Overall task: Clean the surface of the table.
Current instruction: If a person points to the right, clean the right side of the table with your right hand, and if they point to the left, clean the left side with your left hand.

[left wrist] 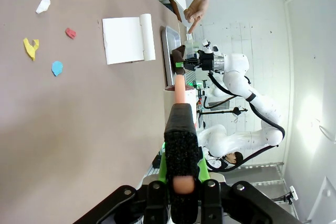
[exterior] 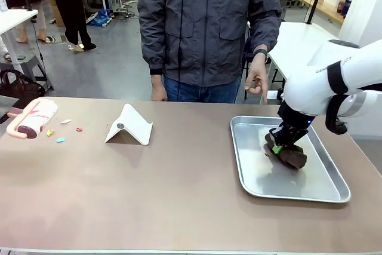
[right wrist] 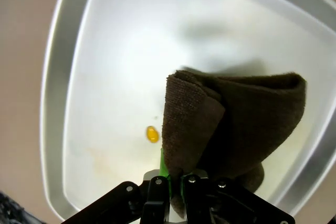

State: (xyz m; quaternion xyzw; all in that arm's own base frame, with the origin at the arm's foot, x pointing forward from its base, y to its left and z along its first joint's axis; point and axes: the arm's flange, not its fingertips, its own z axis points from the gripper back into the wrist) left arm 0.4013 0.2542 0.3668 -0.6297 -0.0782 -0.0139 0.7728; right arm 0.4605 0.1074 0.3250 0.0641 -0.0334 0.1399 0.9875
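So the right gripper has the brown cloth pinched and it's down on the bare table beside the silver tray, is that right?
Not quite. The right gripper does have the brown cloth pinched, but the cloth is inside the silver tray, not on the bare table beside it. The front view shows this, and the right wrist view confirms it.

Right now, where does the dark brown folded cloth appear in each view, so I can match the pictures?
Front view: the dark brown folded cloth sits right of centre, pinched by the right gripper.
Left wrist view: cloth small, upper middle, at the far arm's fingertips.
Right wrist view: cloth centre-right, rising from the shut fingers.
Shared landmark: the shallow silver metal tray beneath it.
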